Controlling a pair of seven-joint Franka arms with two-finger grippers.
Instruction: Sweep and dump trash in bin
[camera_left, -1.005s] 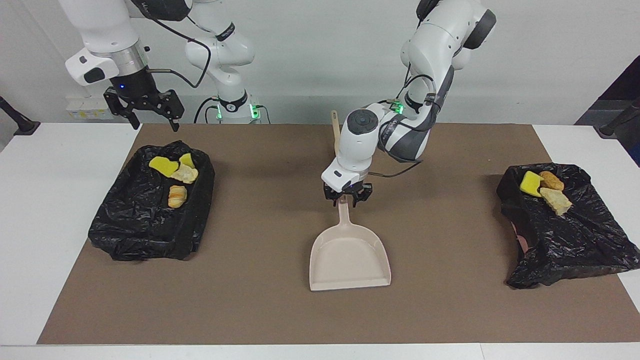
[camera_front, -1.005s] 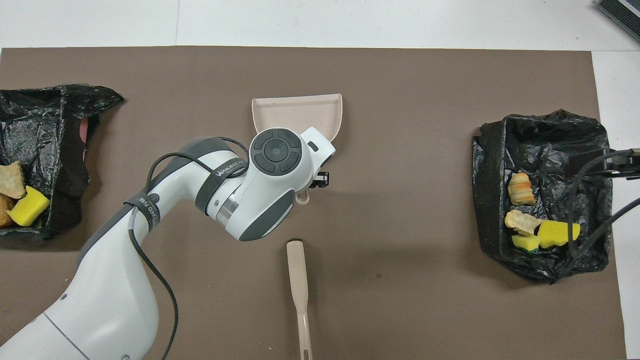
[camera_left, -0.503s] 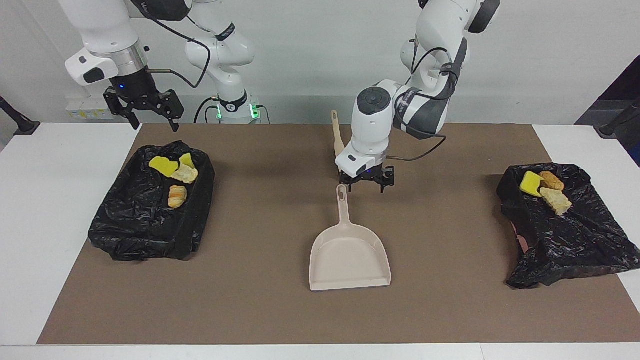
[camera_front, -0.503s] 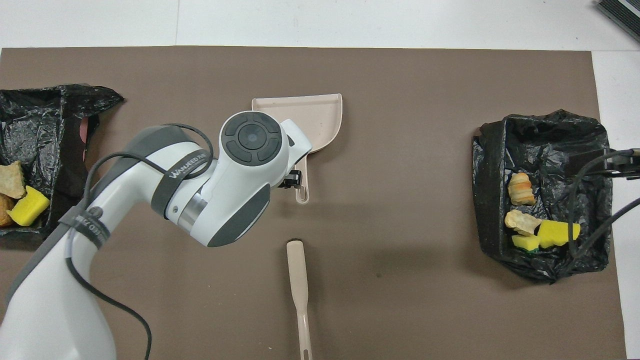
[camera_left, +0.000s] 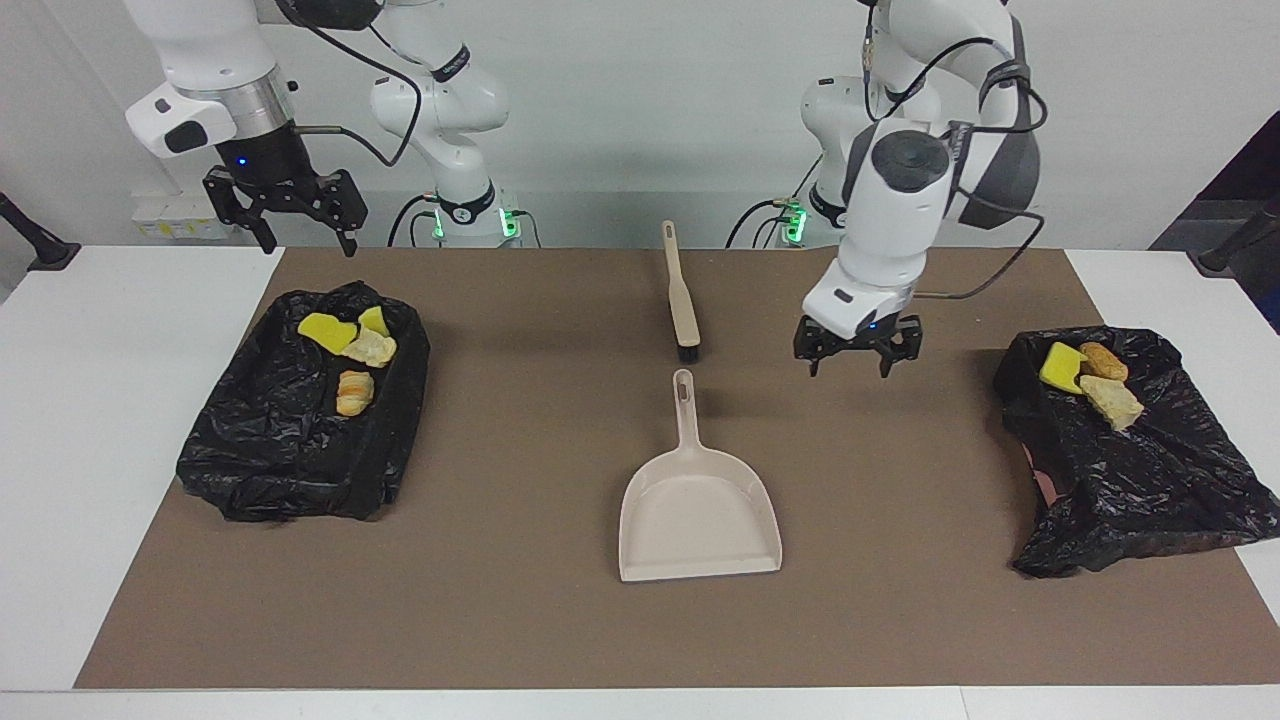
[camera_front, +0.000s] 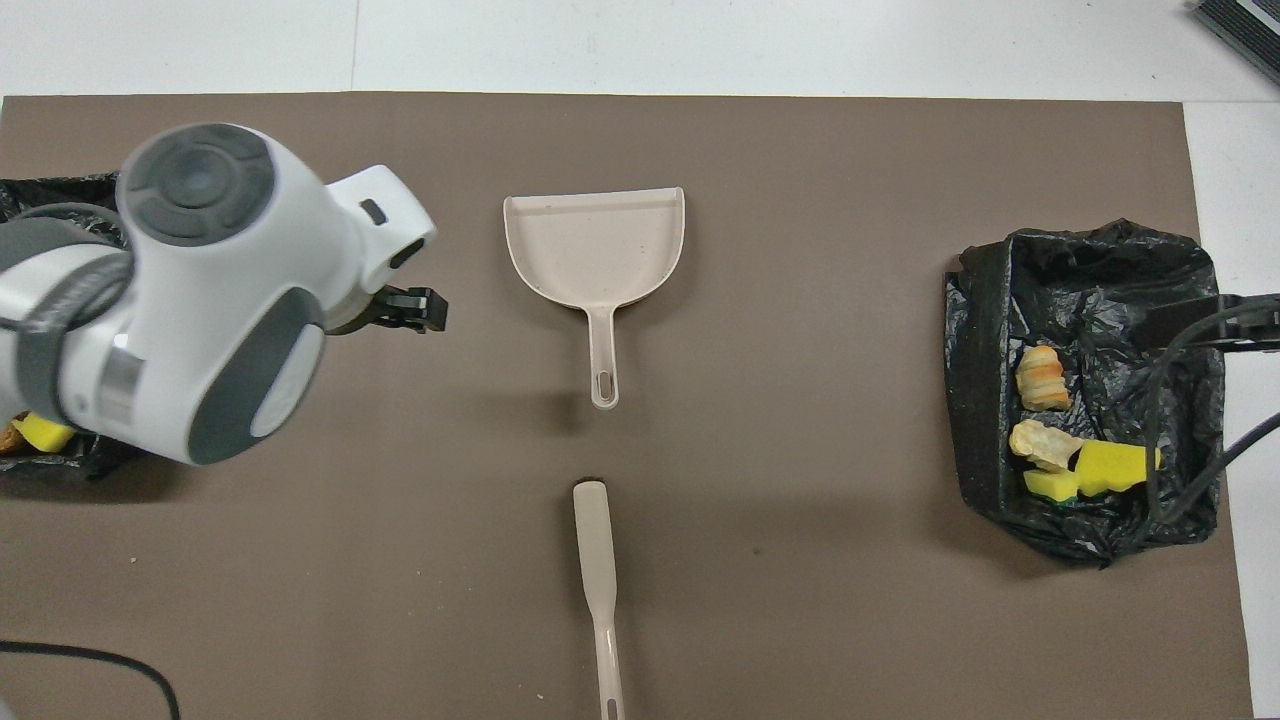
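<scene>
The trash lies in two black-bag-lined bins. The bin (camera_left: 300, 450) (camera_front: 1085, 290) at the right arm's end holds a yellow sponge chunk (camera_left: 327, 331) (camera_front: 1115, 465), a beige bit (camera_left: 371, 347) and a bread-like piece (camera_left: 354, 392) (camera_front: 1042, 378). The bin (camera_left: 1140, 480) at the left arm's end holds a yellow chunk (camera_left: 1060, 365), a brown piece (camera_left: 1103, 361) and a beige bit (camera_left: 1110, 400). My left gripper (camera_left: 850, 368) (camera_front: 420, 310) hangs open and holds nothing, over the mat between the dustpan's handle and that bin. My right gripper (camera_left: 310, 250) waits open, raised over the other bin.
The beige dustpan (camera_left: 698, 510) (camera_front: 596, 245) lies flat mid-mat, handle toward the robots. The brush (camera_left: 682, 300) (camera_front: 597, 570) lies nearer to the robots, in line with that handle. In the overhead view my left arm covers most of the bin at its end.
My left gripper has opened, let go of the dustpan's handle, risen and swung toward the left arm's end of the table. The dustpan stays flat. The right arm has barely moved.
</scene>
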